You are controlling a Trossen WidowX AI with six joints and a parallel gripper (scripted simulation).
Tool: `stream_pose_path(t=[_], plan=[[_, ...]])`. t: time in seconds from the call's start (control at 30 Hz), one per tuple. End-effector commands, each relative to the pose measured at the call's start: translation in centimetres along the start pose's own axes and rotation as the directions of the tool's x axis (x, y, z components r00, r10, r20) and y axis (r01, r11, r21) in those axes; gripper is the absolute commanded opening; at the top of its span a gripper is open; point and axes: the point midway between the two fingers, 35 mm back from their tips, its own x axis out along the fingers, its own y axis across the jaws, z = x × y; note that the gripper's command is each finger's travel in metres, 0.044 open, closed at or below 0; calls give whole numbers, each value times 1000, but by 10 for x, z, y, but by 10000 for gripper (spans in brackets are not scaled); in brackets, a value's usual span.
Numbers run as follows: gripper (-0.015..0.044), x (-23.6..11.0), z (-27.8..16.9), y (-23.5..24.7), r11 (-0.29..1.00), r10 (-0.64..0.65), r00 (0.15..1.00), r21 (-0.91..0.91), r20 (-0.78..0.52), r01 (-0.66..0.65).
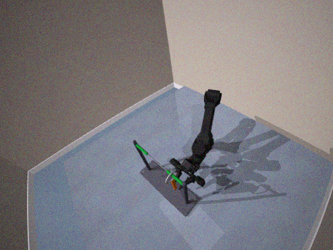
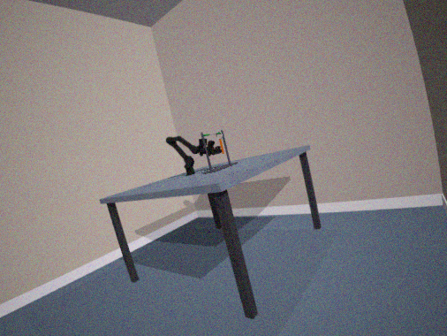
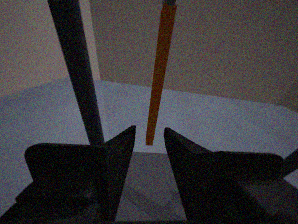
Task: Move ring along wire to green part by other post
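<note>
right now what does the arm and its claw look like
The arm is matte black throughout, built of slim rounded links with a boxier block at its upper joint. The claw has two dark, wedge-shaped fingers tapering to points. No cables, markings or labels are visible.
</note>
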Motion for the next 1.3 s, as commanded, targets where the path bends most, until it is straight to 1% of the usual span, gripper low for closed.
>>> stream_pose_path(t=[0.0,0.67,1.27], plan=[[160,-6,-2,0,1000,-4,1000,2,-7,4],[160,-41,-4,-1,1000,-7,1000,5,-12,7],[160,-42,-4,-2,1000,-7,1000,5,-12,7]])
